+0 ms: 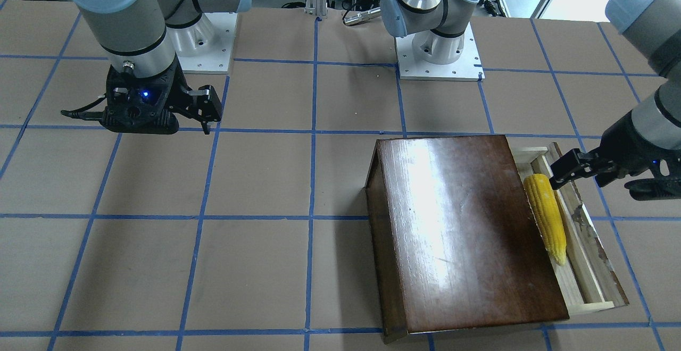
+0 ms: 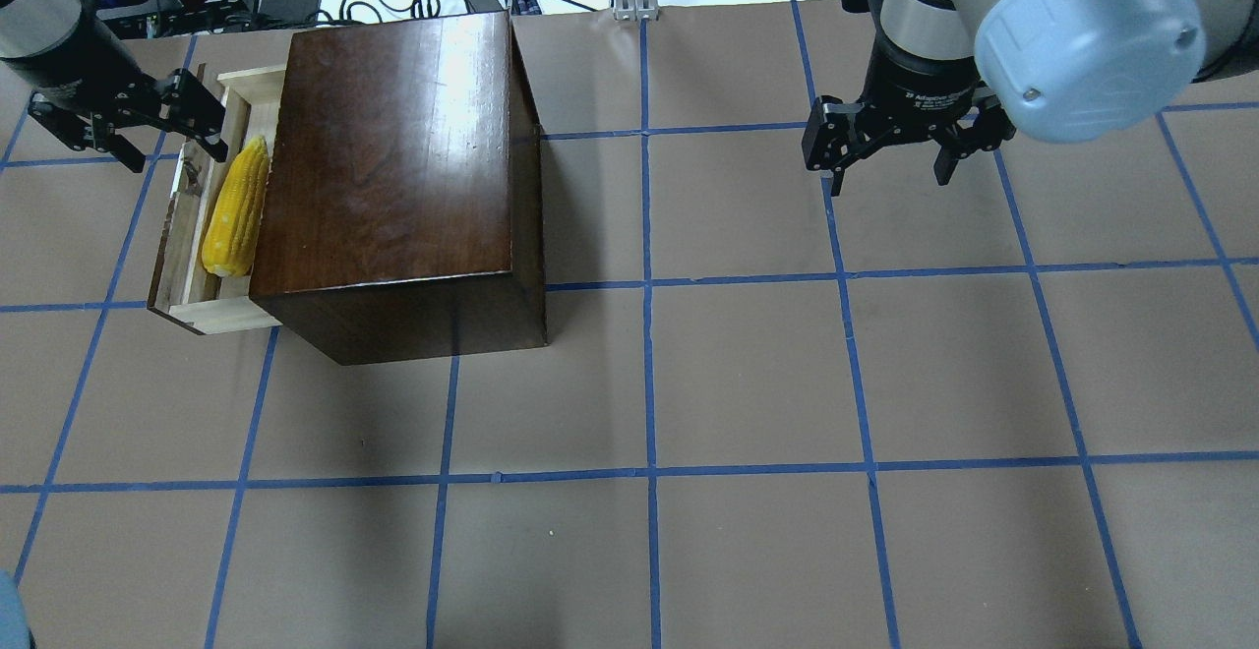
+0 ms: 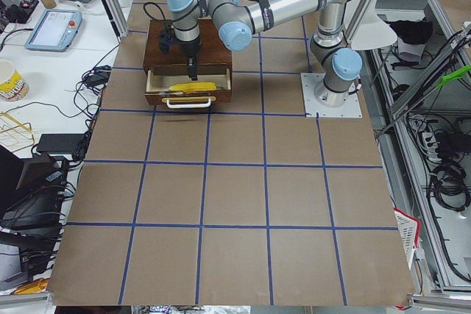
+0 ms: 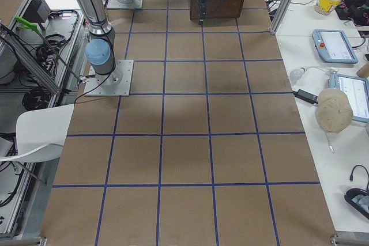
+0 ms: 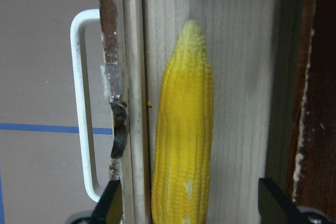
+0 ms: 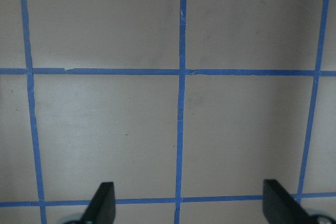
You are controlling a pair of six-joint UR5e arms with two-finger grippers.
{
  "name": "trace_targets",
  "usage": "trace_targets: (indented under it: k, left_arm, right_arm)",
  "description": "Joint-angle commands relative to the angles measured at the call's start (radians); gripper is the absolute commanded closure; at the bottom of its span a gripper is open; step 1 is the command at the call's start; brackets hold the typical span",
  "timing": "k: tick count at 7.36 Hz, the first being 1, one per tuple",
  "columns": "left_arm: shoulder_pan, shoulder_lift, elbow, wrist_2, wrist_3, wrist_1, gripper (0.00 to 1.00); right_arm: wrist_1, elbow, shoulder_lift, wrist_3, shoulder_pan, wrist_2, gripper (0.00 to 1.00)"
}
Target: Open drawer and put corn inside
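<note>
We can read only one word, "Adaptive", in small white letters on the black collar (image 2: 934,98) above the right gripper (image 2: 890,179), upper right of the overhead view.

So the corn (image 2: 236,208) lies lengthwise in the drawer (image 2: 169,246), which sticks out of the box (image 2: 393,157) on the robot's left half of the table (image 2: 689,383). The left gripper (image 2: 175,152) hangs over the drawer, and the right gripper (image 2: 890,177) is well apart over the table.

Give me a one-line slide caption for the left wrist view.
Corn lying lengthwise in the open drawer, white handle outside, framed by the open left gripper.
</note>
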Motion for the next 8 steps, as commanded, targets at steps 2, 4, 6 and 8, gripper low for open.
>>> trace_targets:
  k: [2, 4, 6, 8]
  left_arm:
    - [-0.129, 0.099, 0.062, 0.01, -0.098, -0.119, 0.0]
    - [-0.284, 0.148, 0.045, 0.012, -0.153, -0.136, 0.0]
    - [-0.358, 0.197, -0.032, 0.021, -0.161, -0.13, 0.0]
    - [-0.354, 0.242, -0.072, 0.023, -0.167, -0.121, 0.0]
  right_arm:
    - [-0.001, 0.0, 0.0, 0.0, 0.0, 0.0, 0.0]
    - [0.001, 0.0, 0.0, 0.0, 0.0, 0.003, 0.0]
    - [0.001, 0.0, 0.0, 0.0, 0.0, 0.003, 0.0]
    - [0.001, 0.0, 0.0, 0.0, 0.0, 0.002, 0.0]
